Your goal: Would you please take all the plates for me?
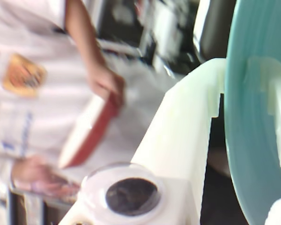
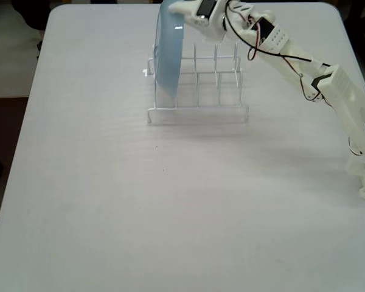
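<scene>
Our gripper is closed on the light blue plate's rim, and we hold it upright at the left end of the white wire rack in the fixed view. A rim-only grip could let it swing, catch the wires and slip. Beyond, a person's hand holds a flat red-and-white object.

No legible text, brand or number is found in either view; a print on the person's white shirt is blurred beyond reading.

Prob. a demo/lab room w/ white folding table, wire dish rack and a bystander.
</scene>
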